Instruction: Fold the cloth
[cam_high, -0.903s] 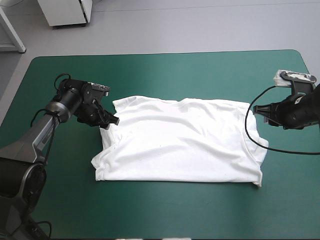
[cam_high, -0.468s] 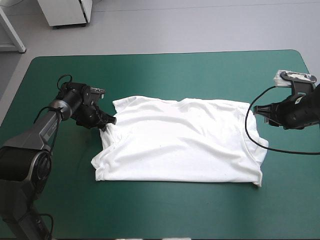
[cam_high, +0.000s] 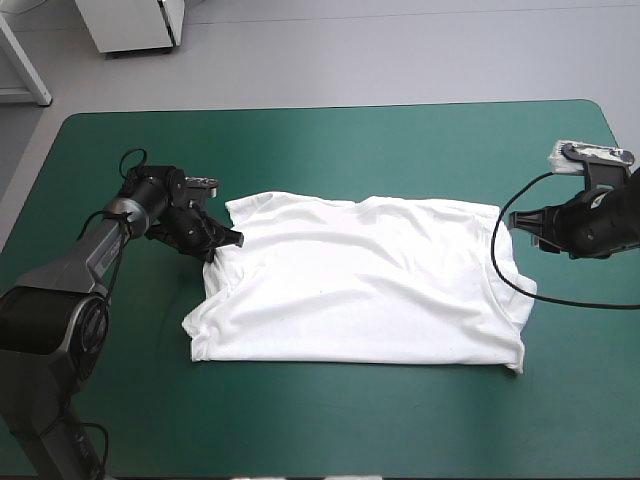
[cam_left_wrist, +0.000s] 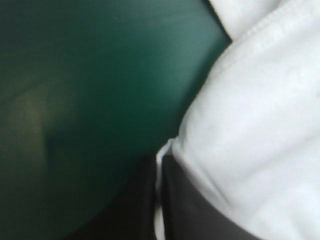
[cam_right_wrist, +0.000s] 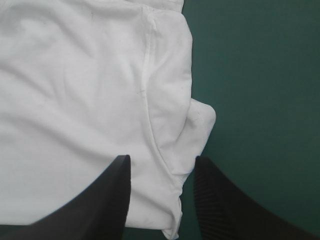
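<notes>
"Where's the T-shirt (cam_high: 365, 280) lying?"

"Spread flat in the middle of the teal-green tabletop (cam_high: 330, 150), a few shallow wrinkles running across it."

"And the arms?"

"The left claw (cam_high: 230, 240) is at the shirt's left edge, pinched on the cloth there; a thin white layer runs between its black fingers. The right claw (cam_high: 516, 226) hovers over the opposite edge with its fingers (cam_right_wrist: 112, 195) partly open, gripping nothing."

"How will it handle, do you reckon?"

"Light and limp, I'd say. It will sag and drape from wherever it's pinched, and a single layer could slip free. I'd have the right claw take the rumpled side edge just under it, where the cloth is doubled, so both ends lift evenly. Lifted from one corner alone, it would just bunch up."
</notes>
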